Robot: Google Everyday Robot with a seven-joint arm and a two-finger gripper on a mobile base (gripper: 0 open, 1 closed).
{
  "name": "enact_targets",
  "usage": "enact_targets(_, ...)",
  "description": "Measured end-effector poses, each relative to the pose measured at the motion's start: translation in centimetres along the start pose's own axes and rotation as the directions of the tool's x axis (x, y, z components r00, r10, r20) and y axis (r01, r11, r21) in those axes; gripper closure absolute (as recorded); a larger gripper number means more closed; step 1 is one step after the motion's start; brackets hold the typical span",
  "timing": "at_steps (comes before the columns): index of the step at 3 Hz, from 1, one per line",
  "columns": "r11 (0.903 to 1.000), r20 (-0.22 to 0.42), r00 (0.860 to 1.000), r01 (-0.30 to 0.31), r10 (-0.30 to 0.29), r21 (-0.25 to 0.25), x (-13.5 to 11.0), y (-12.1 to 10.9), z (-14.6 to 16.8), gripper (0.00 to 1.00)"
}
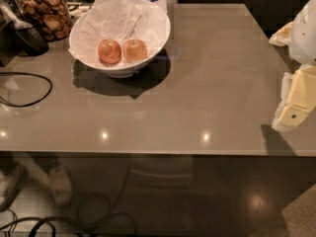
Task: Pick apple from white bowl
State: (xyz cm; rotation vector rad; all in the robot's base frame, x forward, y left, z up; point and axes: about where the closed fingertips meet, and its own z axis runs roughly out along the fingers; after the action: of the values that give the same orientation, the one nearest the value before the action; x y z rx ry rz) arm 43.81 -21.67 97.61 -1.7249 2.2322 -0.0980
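Far-left corner of the glossy grey-brown bench [207,83]: large wide white bowl [159,43] with flaring rim, small foot lost in its own shadow. Lined with crumpled white paper [111,16], standing up above the far rim.

Inside, against the near wall: small round apple [135,50], pale yellow-orange with a faint blush, on the right. Touching or just beside a redder apple [109,51] on its left; contact hard to judge. Both show whole above the near rim.

Right edge of the bench, about midway along: cream-and-yellow gripper [292,107], cut off by the frame, well apart from the bowl. Spread or pressed together: cannot tell. White arm casing [306,28] above it, also cut off.

Left of the bowl, at the far edge: glass jar of brown snacks [45,14], top cropped. Beside it a dark rounded object [30,39], not identifiable. Black cable loop [44,85] running off the left edge. Below the near edge, dim: pale shoes [59,184].
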Motion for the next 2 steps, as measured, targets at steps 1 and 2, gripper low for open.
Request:
enact_targets(1, 1.0, 0.0, 1.0, 0.0, 0.0, 0.0, 0.0, 0.0, 0.0, 0.0)
enact_targets(2, 0.9994, -0.003, 0.999, 0.034, -0.034, 0.007, -2.6, -2.4, -0.5, 0.0)
